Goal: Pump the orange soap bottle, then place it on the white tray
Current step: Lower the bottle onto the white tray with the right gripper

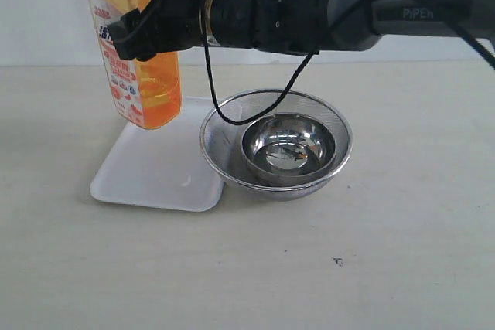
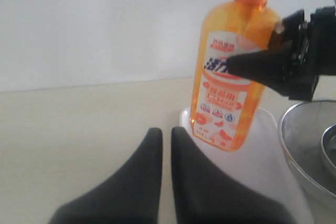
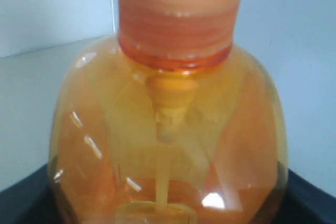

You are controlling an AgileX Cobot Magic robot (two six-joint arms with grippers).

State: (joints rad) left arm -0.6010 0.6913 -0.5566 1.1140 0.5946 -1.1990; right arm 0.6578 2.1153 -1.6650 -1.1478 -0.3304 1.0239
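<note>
The orange soap bottle [image 1: 139,59] hangs tilted over the far end of the white tray [image 1: 155,171], its base a little above the tray's surface. My right gripper [image 1: 135,36] reaches across from the right and is shut on the bottle's upper body. The right wrist view is filled by the bottle's shoulder and orange collar [image 3: 173,19], with dark fingers [image 3: 310,195] at both sides. In the left wrist view the bottle [image 2: 231,77] and the right gripper [image 2: 283,66] show above the tray [image 2: 262,161]. My left gripper [image 2: 166,135] is shut with nothing in it, high over the table beside the tray.
A round steel mesh strainer [image 1: 220,125] with a small shiny steel bowl [image 1: 290,144] inside it stands against the tray's right edge. The strainer's rim [image 2: 294,124] also shows in the left wrist view. The right arm's black cable [image 1: 224,117] dangles over the strainer.
</note>
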